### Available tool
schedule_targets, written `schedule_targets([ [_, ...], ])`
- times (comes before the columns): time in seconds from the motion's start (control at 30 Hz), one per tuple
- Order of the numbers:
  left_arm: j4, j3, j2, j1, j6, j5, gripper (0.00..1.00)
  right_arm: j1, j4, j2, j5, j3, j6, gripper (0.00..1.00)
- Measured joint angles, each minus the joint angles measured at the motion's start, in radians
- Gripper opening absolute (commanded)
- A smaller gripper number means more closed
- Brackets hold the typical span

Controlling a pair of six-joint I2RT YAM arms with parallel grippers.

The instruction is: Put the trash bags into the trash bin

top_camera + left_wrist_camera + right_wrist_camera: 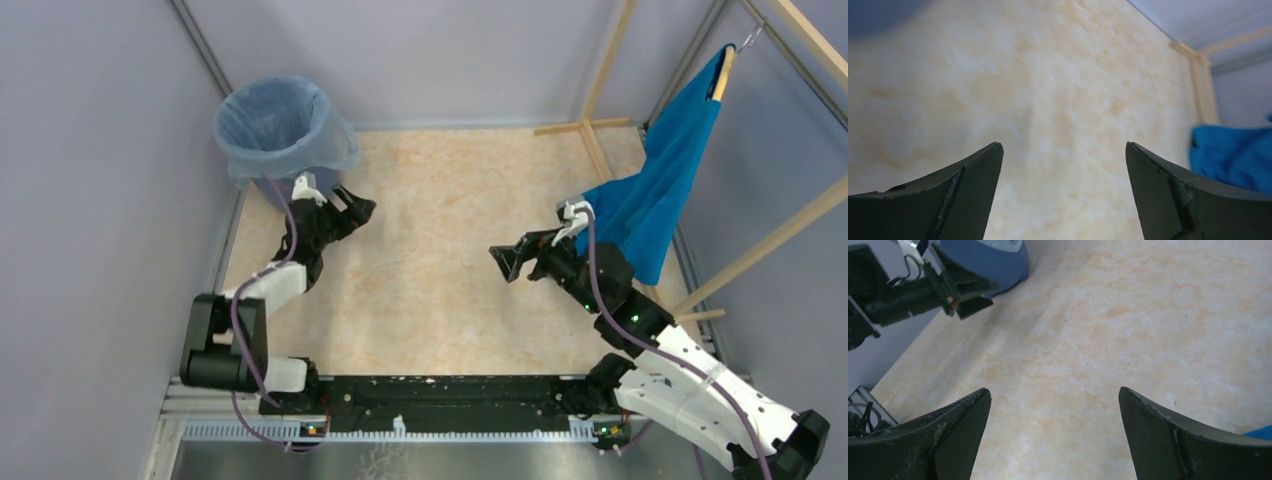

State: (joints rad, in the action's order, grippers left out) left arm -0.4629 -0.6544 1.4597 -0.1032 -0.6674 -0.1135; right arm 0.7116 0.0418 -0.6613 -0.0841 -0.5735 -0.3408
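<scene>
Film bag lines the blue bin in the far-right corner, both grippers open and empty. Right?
No: top external shows the round blue plastic bin, lined by the translucent pale-blue film bag, in the far-left corner. Left gripper and right gripper are open, empty.

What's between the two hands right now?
Only bare tabletop between the left hand and right hand. The top view shows it, and the right wrist view agrees.

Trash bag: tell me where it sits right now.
Top external view, far left: the trash bag lines the trash bin, its film draped over the rim, just beyond the left gripper.
</scene>
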Motion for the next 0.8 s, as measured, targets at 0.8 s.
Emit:
schedule_targets([
  [0.8,0.485,-0.394,-0.912,-0.038,0.334,-0.139,0.99,0.0,0.339,-0.008,-0.279,-0.622,0.242,0.99],
])
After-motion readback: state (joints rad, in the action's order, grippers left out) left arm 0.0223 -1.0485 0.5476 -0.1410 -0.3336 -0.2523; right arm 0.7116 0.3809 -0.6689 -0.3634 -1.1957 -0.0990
